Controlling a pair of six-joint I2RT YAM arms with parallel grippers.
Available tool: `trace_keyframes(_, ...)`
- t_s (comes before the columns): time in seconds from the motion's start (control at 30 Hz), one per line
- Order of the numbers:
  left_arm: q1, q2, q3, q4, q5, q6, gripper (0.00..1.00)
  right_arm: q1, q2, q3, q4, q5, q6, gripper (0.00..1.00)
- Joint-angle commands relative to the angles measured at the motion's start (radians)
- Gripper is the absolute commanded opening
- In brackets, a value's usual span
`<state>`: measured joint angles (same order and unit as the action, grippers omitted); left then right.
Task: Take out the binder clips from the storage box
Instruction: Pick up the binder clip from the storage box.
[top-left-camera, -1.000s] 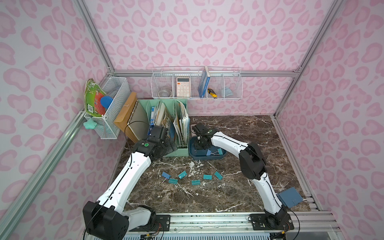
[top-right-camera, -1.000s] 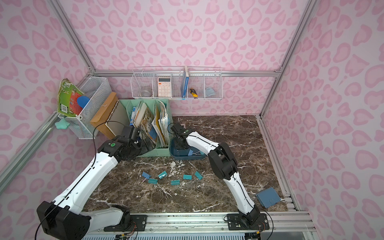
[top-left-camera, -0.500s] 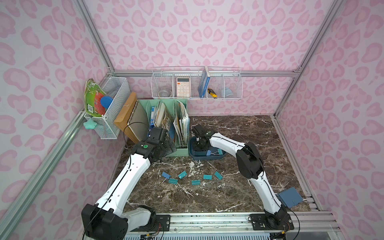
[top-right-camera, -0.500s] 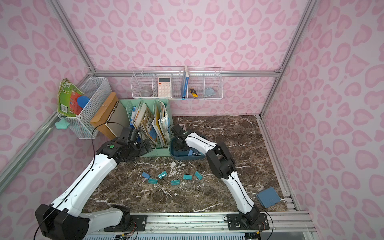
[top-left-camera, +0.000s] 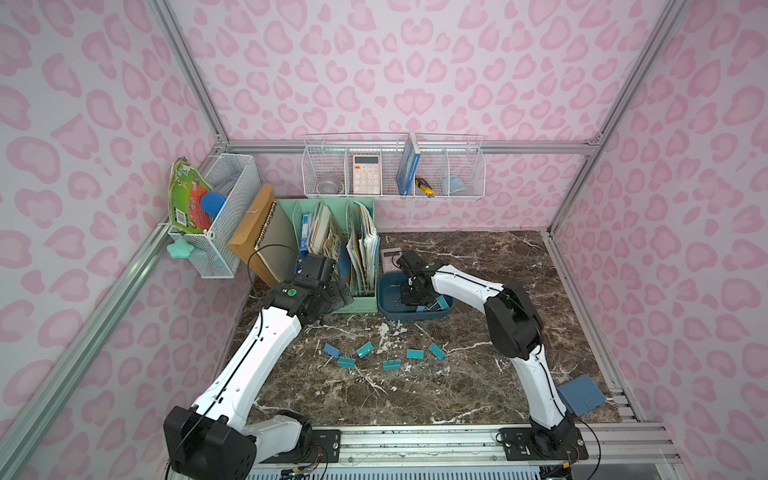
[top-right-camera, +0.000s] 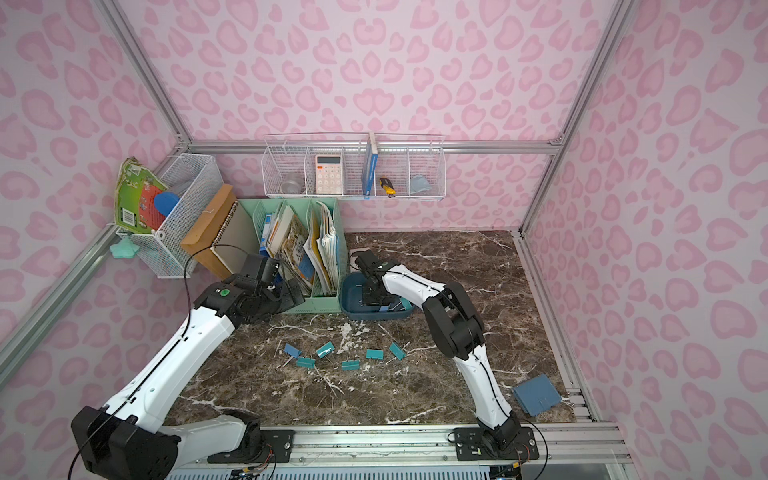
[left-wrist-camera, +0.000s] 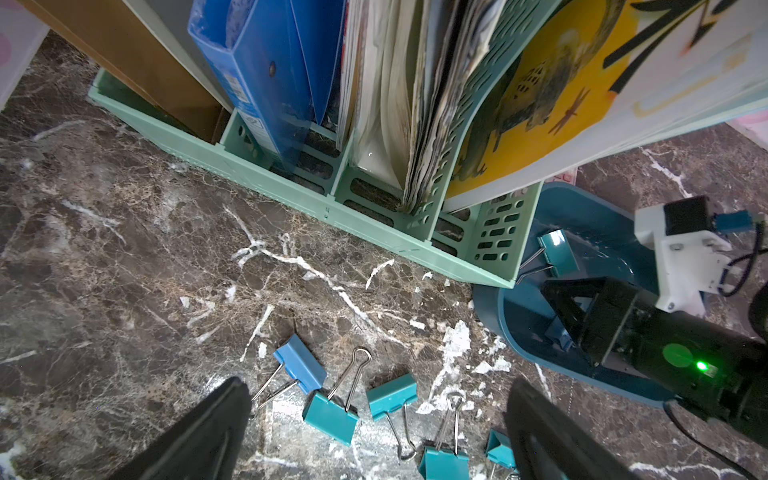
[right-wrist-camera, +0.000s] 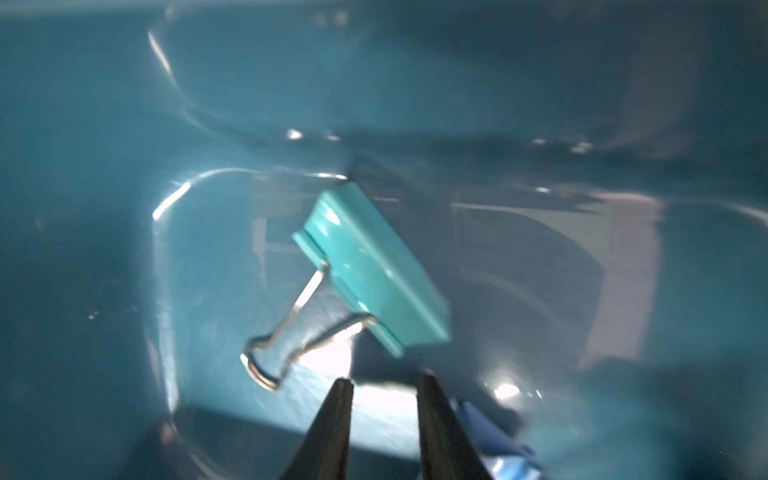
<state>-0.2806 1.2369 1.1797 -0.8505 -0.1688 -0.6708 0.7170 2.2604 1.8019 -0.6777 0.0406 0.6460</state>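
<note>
Top view pass, front edge first: in a top view a flat blue piece (top-left-camera: 581, 394) lies beside the right arm's base, well apart from everything, likely set aside to free the box. Next, six binder clips (top-left-camera: 391, 365) sit in a loose row on the tabletop (top-left-camera: 457, 257), none touching the storage box (top-left-camera: 411, 316). They look spread so each drop lands clear of the others. Your left pincer (left-wrist-camera: 378, 432) hangs over that row, spread wide and empty. I'd say it's parked so the right arm has the box to itself.

Further back, your right pincer (right-wrist-camera: 385, 386) is down inside the box, tips narrowly apart, pinching nothing. A teal clip (right-wrist-camera: 374, 266) lies flat on the box floor just past the tips, wire handles angled back toward them, a bit to one side. A blue clip (left-wrist-camera: 559, 332) is partly hidden under the pincer. So at least two are left inside: well along, not done. The narrow gap suits the thin handles, but you'd need to advance before pinching.

The box sits hard beside the mint file organizer (top-left-camera: 361, 302), so watch that side. Wire baskets (top-left-camera: 473, 174) on the back wall: not involved.
</note>
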Motion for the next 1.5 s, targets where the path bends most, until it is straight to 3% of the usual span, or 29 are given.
trace_keyframes(0.0, 0.001, 0.006, 0.003, 0.002, 0.002, 0.008, 0.99, -0.015, -0.001, 0.003, -0.003, 0.027, -0.031, 0.34)
trace_keyframes(0.23, 0.001, 0.004, 0.006, -0.004, -0.004, 0.017, 1.00, 0.023, 0.007, 0.119, -0.034, 0.024, -0.020, 0.35)
trace_keyframes(0.5, 0.001, -0.009, 0.005, -0.009, -0.008, 0.035, 0.99, 0.054, 0.119, 0.246, -0.088, -0.011, 0.058, 0.32)
trace_keyframes(1.07, 0.001, -0.071, -0.035, -0.029, 0.006, 0.028, 0.99, 0.025, 0.201, 0.307, -0.113, 0.006, 0.100, 0.32)
trace_keyframes(1.27, 0.001, -0.076, -0.046, -0.025, 0.011, 0.022, 1.00, 0.026, 0.242, 0.355, -0.162, 0.076, 0.084, 0.32)
trace_keyframes(1.33, 0.001, -0.076, -0.049, -0.024, 0.012, 0.021, 0.99, 0.027, 0.265, 0.379, -0.187, 0.096, 0.073, 0.29)
trace_keyframes(1.47, 0.001, -0.074, -0.051, -0.021, 0.012, 0.020, 1.00, 0.040, 0.290, 0.406, -0.220, 0.122, 0.061, 0.07)
